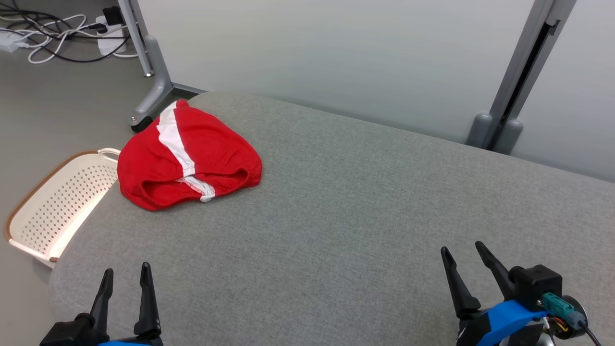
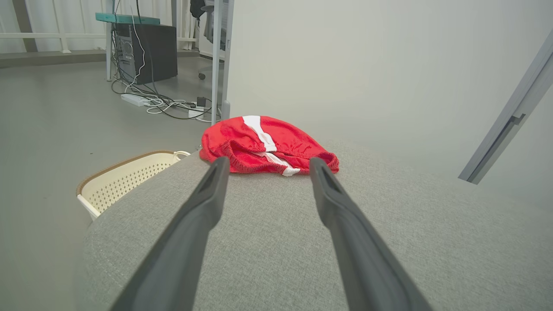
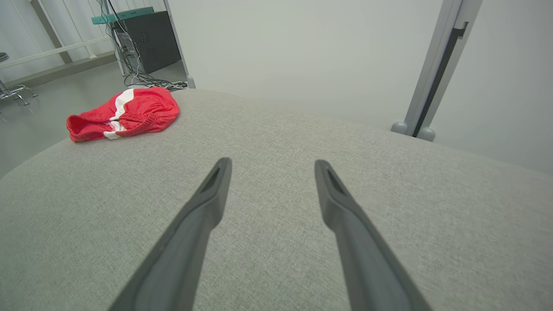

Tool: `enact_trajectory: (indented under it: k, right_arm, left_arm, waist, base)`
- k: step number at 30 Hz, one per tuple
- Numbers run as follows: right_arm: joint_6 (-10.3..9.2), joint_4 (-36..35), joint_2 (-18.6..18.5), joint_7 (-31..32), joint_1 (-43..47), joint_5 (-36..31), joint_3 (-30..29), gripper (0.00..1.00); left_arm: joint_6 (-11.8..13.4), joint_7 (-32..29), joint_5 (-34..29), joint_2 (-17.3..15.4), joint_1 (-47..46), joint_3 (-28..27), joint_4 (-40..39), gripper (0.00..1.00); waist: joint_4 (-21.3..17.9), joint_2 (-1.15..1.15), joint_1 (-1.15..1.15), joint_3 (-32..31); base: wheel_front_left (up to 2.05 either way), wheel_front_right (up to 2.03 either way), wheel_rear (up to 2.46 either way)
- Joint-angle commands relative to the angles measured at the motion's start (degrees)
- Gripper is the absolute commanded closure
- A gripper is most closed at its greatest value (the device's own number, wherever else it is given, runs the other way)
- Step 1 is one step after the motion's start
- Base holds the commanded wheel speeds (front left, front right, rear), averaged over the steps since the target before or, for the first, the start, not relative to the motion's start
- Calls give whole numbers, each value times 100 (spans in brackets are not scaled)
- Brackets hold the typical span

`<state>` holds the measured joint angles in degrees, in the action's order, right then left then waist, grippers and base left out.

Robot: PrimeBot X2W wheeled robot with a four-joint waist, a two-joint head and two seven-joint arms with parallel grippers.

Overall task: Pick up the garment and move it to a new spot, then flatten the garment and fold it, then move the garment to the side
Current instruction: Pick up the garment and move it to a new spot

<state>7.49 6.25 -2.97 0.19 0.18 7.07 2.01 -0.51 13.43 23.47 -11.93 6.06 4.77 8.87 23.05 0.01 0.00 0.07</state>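
A red garment (image 1: pixel 192 156) with a white stripe lies folded in a rounded heap at the far left corner of the grey fabric surface (image 1: pixel 365 216). It shows straight ahead in the left wrist view (image 2: pixel 265 144) and at the upper left of the right wrist view (image 3: pixel 125 112). My left gripper (image 1: pixel 126 270) stands open at the near left edge, well short of the garment, with nothing between its fingers. At the near right, my right gripper (image 1: pixel 462 249) is open and empty too, far from the garment. The same open gaps show for the left gripper (image 2: pixel 268 160) and the right gripper (image 3: pixel 272 162).
A cream perforated basket (image 1: pixel 57 204) with a brown rim sits on the floor just off the surface's left edge. Pale partition panels on grey wheeled posts (image 1: pixel 153 81) stand behind. Cables and a power strip (image 1: pixel 62 33) lie on the floor at the far left.
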Motion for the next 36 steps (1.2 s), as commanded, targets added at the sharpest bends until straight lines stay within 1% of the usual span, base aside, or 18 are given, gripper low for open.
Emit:
enact_trajectory:
  k: [1, 10, 12, 17, 22, 25, 30, 32, 35, 36]
  right_arm:
    - [1, 3, 2, -9, -73, 13, 7, 0]
    - [1, 15, 4, -21, -107, 24, 26, 0]
    - [1, -10, 4, -9, -113, 0, 1, 0]
    - [1, -161, -8, 77, -140, -35, -50, 0]
    - [1, -435, -169, 261, -305, -79, 23, 0]
    - [1, -583, -266, 367, -426, -81, 78, 0]
    - [1, -856, -426, 500, -630, -48, 167, 0]
    - [1, -948, -453, 511, -718, -45, 163, 0]
    - [1, -1094, -493, 510, -818, -63, 117, 0]
    - [2, -1146, -499, 511, -853, -61, 108, 0]
  left_arm:
    - [27, -8, 12, -3, 26, 20, -22, 0]
    - [75, -12, 67, 33, -6, 47, -41, 0]
    - [34, -57, 80, 30, -149, 71, -11, 0]
    - [-67, -345, 202, -90, -819, 34, 363, 0]
    - [-223, -671, 475, -225, -1947, -104, 969, 0]
    - [-306, -866, 582, -407, -2677, -183, 1317, 0]
    - [-327, -1410, 835, -798, -3673, -433, 1777, 0]
    - [-149, -1768, 902, -1009, -3992, -573, 1935, 0]
    - [-2, -2411, 1056, -1276, -4425, -712, 1999, 0]
    - [32, -2618, 1084, -1416, -4506, -736, 1979, 0]
  waist:
    - [36, -1, 0, 22]
    - [32, -1, 0, 75]
    - [36, -1, 0, 119]
    - [24, -1, 0, 312]
    - [-204, -1, 0, 757]
    - [-424, -1, 0, 1086]
    - [-880, -1, 0, 1741]
    - [-1046, -1, 0, 2005]
    - [-1275, -1, 0, 2419]
    - [-1348, -1, 0, 2569]
  base:
    - [0, 0, 0]
    - [0, 0, 0]
    - [0, 0, 0]
    - [0, 0, 0]
    - [0, 0, 0]
    - [0, 0, 0]
    - [0, 0, 0]
    - [0, 0, 0]
    - [0, 0, 0]
    - [0, 0, 0]
